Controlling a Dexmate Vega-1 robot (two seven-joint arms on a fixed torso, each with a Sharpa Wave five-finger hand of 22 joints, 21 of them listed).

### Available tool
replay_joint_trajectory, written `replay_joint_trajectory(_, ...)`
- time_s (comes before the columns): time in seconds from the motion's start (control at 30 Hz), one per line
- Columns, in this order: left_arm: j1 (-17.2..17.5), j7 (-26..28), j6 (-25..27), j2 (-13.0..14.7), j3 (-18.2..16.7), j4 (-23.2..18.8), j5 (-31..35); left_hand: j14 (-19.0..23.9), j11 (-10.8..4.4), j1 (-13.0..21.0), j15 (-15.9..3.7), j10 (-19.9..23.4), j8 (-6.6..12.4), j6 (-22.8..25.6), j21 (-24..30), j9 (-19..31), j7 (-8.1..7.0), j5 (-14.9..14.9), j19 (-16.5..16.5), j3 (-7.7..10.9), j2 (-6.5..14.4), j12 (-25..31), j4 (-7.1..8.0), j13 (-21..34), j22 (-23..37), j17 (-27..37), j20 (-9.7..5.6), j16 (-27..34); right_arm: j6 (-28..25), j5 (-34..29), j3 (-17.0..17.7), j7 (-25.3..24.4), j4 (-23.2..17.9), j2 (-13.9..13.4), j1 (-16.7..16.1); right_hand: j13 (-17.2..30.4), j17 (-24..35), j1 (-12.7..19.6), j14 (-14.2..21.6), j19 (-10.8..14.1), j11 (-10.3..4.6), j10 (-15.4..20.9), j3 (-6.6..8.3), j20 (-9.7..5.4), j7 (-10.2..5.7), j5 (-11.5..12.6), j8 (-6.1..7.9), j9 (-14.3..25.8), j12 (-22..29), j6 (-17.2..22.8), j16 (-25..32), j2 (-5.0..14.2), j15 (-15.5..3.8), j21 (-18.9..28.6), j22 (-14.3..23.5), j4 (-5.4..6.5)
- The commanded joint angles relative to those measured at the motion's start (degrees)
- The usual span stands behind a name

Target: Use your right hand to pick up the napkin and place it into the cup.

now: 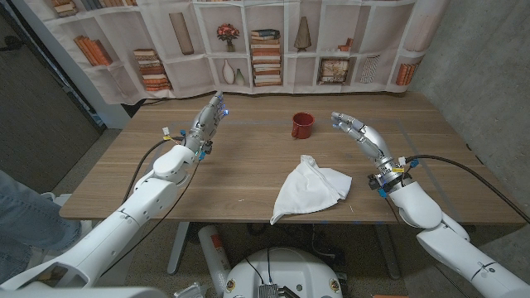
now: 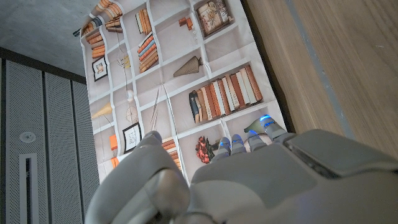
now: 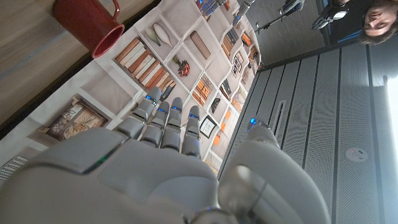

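Your right hand point(image 1: 354, 131) hovers empty with fingers extended, so bring it down and back toward the napkin point(image 1: 310, 189) beside your wrist, pinching a raised fold.

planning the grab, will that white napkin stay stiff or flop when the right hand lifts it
Probably floppy: the napkin lies crumpled with soft folds, so it should drape and hang from the right hand. It looks thin, so likely light. Its near corner reaches the table edge and may trail.
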Motion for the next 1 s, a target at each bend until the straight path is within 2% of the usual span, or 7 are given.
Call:
replay_joint_trajectory(0.03, -0.4, -1.4, 0.4, -0.5, 0.3, 0.5, -1.3, -0.2, -0.06, 0.5, 0.30, 0.2, -0.18, 0.2, -0.2, 0.1, 0.13, 0.0, -6.7, -0.09, 0.5, 0.0, 0.00, 0.1, 0.1, 0.1, -2.76, -0.3, -0.3, -2.9, 0.9, -0.5, -1.9, -1.2, -1.4, 0.2, 0.3, 0.7, -0.1, 0.3, -0.29, 0.1, 0.10, -2.52, -0.05, 0.0, -0.02, 0.2, -0.3, 0.5, -0.3, 0.10, -0.04, -0.3, 0.1, -0.22)
replay_joint_trajectory(0.47, -0.3, -0.4, 1.3, -0.4, 0.6, 0.4, -0.9, -0.2, -0.10, 0.6, 0.26, 0.1, -0.24, 0.3, -0.5, 0.1, 0.13, 0.0, -6.6, -0.19, 0.6, -0.1, -0.03, 0.1, 0.1, 0.1, -2.69, -0.4, -0.3, -6.5, 2.5, -1.6, -3.7, -1.7, -3.2, 0.2, 0.3, 0.7, -0.3, 0.1, -0.15, 0.1, 0.04, -2.44, -0.28, -0.1, -0.15, 0.2, -0.5, 0.5, -0.4, 0.11, 0.12, -0.8, 0.1, -0.30)
replay_joint_trajectory(0.53, -0.4, -0.7, 1.3, -0.4, 0.6, 0.6, -1.0, -0.3, -0.09, 0.6, 0.29, 0.2, -0.25, 0.3, -0.6, 0.1, 0.14, -0.1, -6.6, -0.20, 0.6, -0.1, -0.03, 0.1, 0.1, 0.1, -2.69, -0.5, -0.8, -10.1, 3.1, -3.1, -4.4, -1.4, -3.6, 0.2, 0.3, 0.8, -0.3, 0.2, -0.44, 0.2, 0.03, -2.44, -0.34, -0.1, -0.13, 0.2, -0.5, 0.6, -0.4, 0.12, 0.10, -0.8, 0.1, -0.32)
replay_joint_trajectory(0.6, -0.4, -0.8, 1.0, -0.5, 0.6, 0.8, -1.0, -0.3, -0.05, 0.6, 0.29, 0.1, -0.26, 0.3, -0.6, 0.1, 0.11, -0.1, -6.6, -0.21, 0.7, -0.1, -0.03, 0.1, 0.1, 0.1, -2.71, -0.5, -0.7, -10.9, 3.2, -3.6, -4.4, -1.2, -3.7, 0.2, 0.3, 0.8, -0.2, 0.2, -0.44, 0.3, 0.03, -2.39, -0.37, -0.1, -0.09, 0.2, -0.5, 0.8, -0.4, 0.12, -0.02, -0.9, 0.1, -0.34)
replay_joint_trajectory(1.0, -0.6, -1.3, 0.4, -0.6, 0.5, 1.3, -1.0, -0.2, -0.13, 0.6, 0.28, 0.2, -0.31, 0.3, -1.0, 0.1, 0.08, -0.1, -6.5, -0.32, 0.8, -0.2, -0.06, 0.1, 0.2, 0.1, -2.66, -0.5, -1.8, -13.5, 3.4, -4.7, -5.5, -1.0, -4.1, 0.2, 0.3, 0.9, -0.3, 0.5, -0.65, 0.5, -0.01, -2.44, -0.55, -0.1, -0.09, 0.2, -0.6, 1.1, -0.5, 0.15, -0.08, -1.2, 0.1, -0.42)
